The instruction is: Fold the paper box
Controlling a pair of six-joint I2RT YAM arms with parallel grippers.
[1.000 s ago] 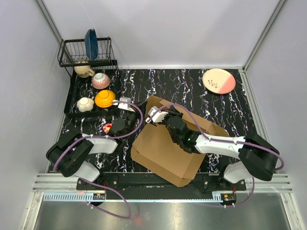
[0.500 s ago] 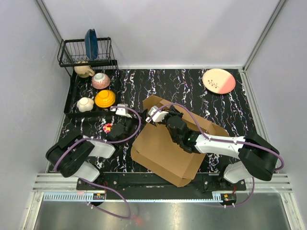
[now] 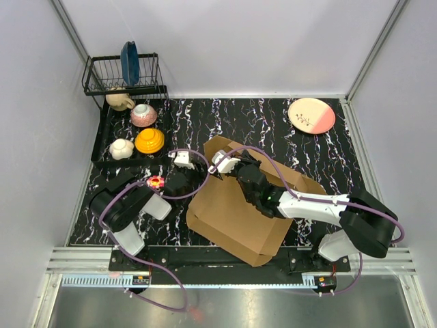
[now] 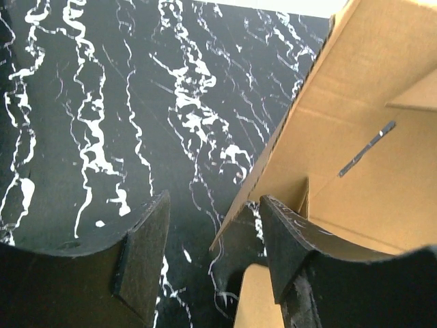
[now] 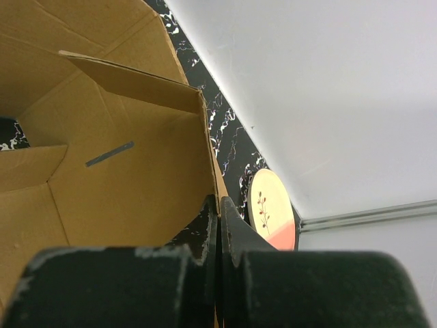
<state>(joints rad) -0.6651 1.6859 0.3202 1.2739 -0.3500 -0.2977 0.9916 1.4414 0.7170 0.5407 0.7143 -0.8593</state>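
Note:
The paper box, brown corrugated cardboard, lies half raised in the middle of the table, its walls standing at the far side. In the left wrist view my left gripper is open at the box's left corner. A cardboard wall edge runs down between its fingers, nearer the right one. In the top view the left gripper sits at the box's left edge. My right gripper is shut on the upper edge of a box wall; the top view shows the right gripper at the far left wall.
A black wire rack holding a blue plate stands at the far left. Below it are a beige mug, a pink bowl, an orange bowl and a white cup. A pink plate lies far right. A small red toy sits by the left arm.
My left gripper has gone from nearly shut to open and has come down at the box's left corner, its arm swinging in. The right arm and the box have held still.

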